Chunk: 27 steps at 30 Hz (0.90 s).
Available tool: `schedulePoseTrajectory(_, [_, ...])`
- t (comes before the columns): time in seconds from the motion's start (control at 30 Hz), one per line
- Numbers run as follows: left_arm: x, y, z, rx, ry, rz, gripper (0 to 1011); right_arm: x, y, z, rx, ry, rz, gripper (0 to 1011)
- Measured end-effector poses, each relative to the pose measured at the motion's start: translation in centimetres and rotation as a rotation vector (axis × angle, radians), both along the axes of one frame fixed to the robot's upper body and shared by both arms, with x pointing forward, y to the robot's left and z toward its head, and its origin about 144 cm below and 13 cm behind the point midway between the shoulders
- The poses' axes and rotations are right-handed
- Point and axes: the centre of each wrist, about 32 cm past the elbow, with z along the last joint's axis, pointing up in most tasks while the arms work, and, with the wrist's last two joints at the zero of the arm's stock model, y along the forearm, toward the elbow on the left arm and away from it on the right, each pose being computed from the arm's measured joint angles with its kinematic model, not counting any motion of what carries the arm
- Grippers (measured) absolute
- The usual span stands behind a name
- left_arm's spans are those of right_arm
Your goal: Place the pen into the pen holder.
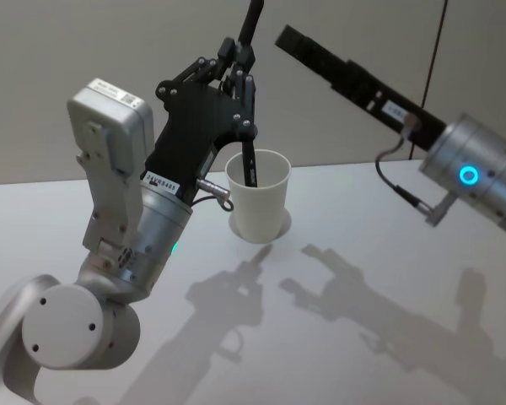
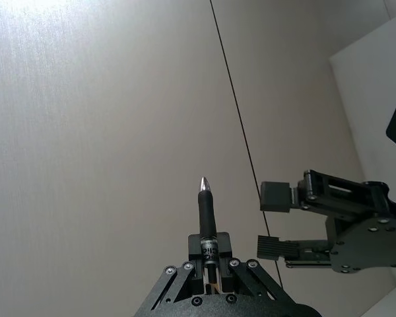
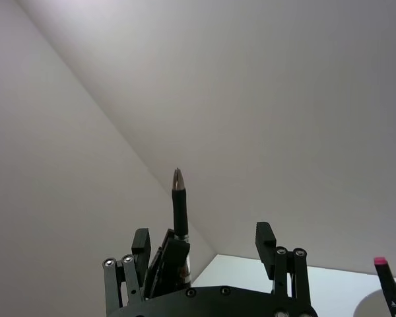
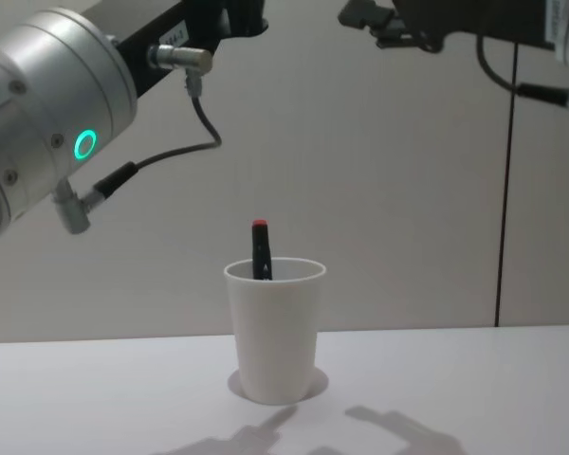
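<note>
Head view: the pen holder stands upright on the white bench, and the pen leans inside it. The left claw hangs above the cup, clamped on a second pen that points up. A white sticker on the left wrist and a second sticker on the right arm carry print too small to read. The right claw is raised, up and to the right of the cup

Left wrist view: the left claw's 2 fingers pinch the second pen at a printed band whose marks are illegible. Its silver tip points away from the claw. The right claw is close by, its fingers apart and holding nothing

Right wrist view: the right claw's fingers stand spread, with the left claw and its pen just beyond them

Chest view: the pen's red cap sticks up above the holder's rolled rim, and both arms cross the top of the view well above it
</note>
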Motion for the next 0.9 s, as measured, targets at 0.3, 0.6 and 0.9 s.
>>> schedulePoseTrajectory(0.3, [0.0, 0.0, 0.0, 0.000, 0.000, 0.000, 129, 1.0, 0.5, 1.3, 0.002, -0.014, 0.040, 1001])
schedulePoseTrajectory(0.6, [0.0, 0.0, 0.0, 0.000, 0.000, 0.000, 129, 1.8, 1.3, 2.2, -0.008, -0.027, 0.072, 1002])
schedulePoseTrajectory(0.9, [0.0, 0.0, 0.0, 0.000, 0.000, 0.000, 129, 2.3, 1.9, 2.5, -0.043, -0.034, 0.076, 1001])
